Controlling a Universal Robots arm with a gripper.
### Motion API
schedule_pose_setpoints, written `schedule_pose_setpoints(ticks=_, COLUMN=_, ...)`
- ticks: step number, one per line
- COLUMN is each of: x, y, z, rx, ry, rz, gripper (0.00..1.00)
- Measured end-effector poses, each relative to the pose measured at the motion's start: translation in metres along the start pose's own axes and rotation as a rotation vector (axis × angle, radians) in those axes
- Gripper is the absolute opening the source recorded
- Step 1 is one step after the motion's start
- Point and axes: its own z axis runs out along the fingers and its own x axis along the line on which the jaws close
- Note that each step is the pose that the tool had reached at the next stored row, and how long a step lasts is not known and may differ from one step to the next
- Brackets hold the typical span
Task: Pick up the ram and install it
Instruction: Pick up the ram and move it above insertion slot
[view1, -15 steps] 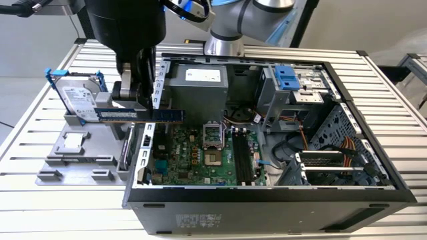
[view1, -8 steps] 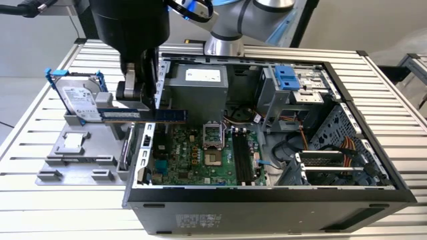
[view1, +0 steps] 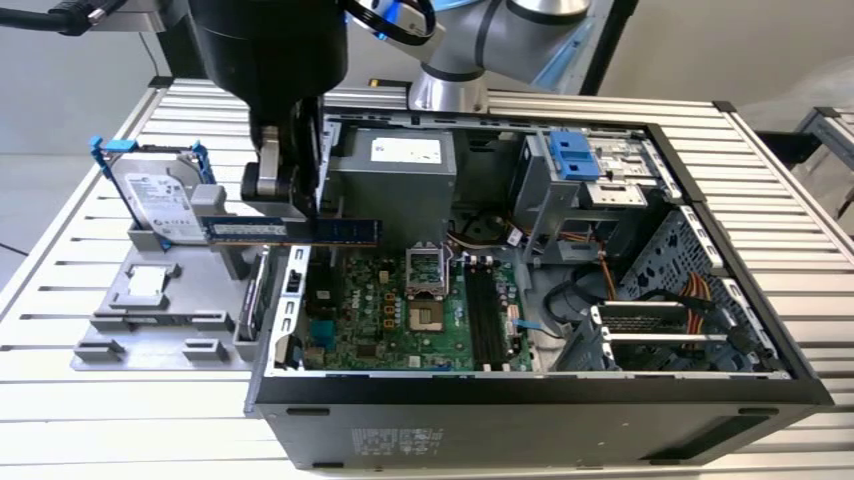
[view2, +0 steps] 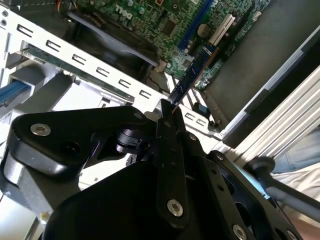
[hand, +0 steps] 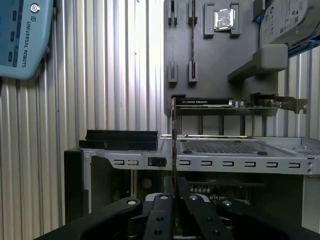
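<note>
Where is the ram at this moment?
The ram is held level in the gripper, over the computer case wall on the exterior view's left, between the hard drive and the motherboard.

Wrist (view1: 267, 50) overhead, hand (view1: 299, 210) pointing down (fingers (view2: 169, 150) pinched together).

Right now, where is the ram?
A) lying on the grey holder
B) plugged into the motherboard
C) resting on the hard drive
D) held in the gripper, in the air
D: in the exterior view the gripper is shut on the ram, which hangs level by the case's side wall, well above the motherboard.
</note>
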Motion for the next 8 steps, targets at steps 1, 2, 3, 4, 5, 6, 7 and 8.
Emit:
schedule_pose_setpoints(ticks=1, x=0.0, y=-0.0006, z=0.0, rx=0.0, ry=-0.0001, rz=0.0, gripper=0.0)
schedule_pose_setpoints(ticks=2, x=0.0, y=-0.0012, z=0.0, rx=0.0, ry=0.0, rz=0.0, gripper=0.0)
schedule_pose_setpoints(ticks=3, x=0.0, y=-0.0018, z=-0.0001, rx=0.0, ry=0.0, rz=0.0, gripper=0.0)
schedule_pose_setpoints(ticks=4, x=0.0, y=-0.0024, z=0.0, rx=0.0, ry=-0.0001, rz=0.0, gripper=0.0)
schedule_pose_setpoints(ticks=5, x=-0.0001, y=-0.003, z=-0.0001, rx=-0.0001, ry=0.0, rz=0.0, gripper=0.0)
schedule_pose_setpoints(ticks=6, x=-0.0001, y=-0.0035, z=-0.0001, rx=-0.0001, ry=0.0001, rz=0.0, gripper=0.0)
schedule_pose_setpoints(ticks=7, x=-0.0001, y=-0.0042, z=-0.0001, rx=0.0, ry=0.0, rz=0.0, gripper=0.0)
schedule_pose_setpoints(ticks=8, x=-0.0001, y=-0.0048, z=-0.0001, rx=0.0, ry=-0.0001, rz=0.0, gripper=0.0)
